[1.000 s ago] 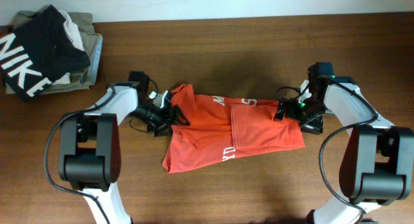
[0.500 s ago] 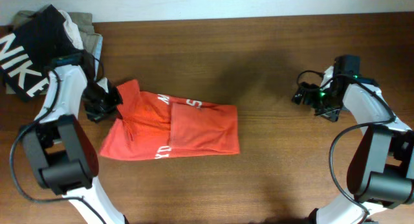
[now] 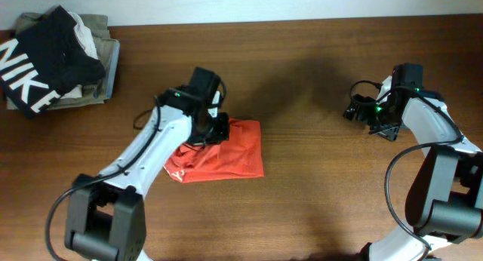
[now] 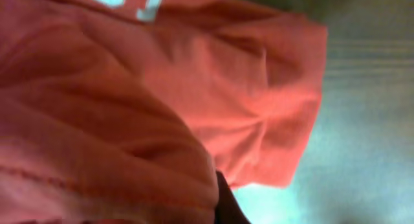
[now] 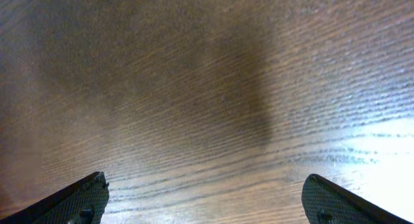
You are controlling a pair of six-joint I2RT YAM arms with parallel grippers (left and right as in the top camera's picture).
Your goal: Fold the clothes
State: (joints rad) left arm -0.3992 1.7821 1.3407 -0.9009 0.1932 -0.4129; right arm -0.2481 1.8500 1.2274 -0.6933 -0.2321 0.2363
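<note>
The red-orange clothes point(image 3: 234, 151) lie folded into a small rectangle left of the table's middle. My left gripper point(image 3: 212, 131) sits over the top left corner of the clothes, shut on a bunched edge of the cloth. In the left wrist view the red clothes point(image 4: 162, 88) fill the left and middle of the frame, with a bit of white lettering point(image 4: 123, 0) at the top and one dark finger point(image 4: 228, 208) poking out under a fold. My right gripper point(image 3: 357, 110) hovers open at the right side, far from the clothes. Only bare wood shows between its fingertips point(image 5: 84, 198).
A pile with a black NIKE garment point(image 3: 38, 57) on top of khaki folded garments point(image 3: 106, 53) sits at the back left corner. The wooden table point(image 3: 317, 185) stretches between the two arms.
My left gripper closed on the shirt's left edge and carried it over to the right, so the shirt is now a shorter folded shape. The right arm stayed open at the right.
</note>
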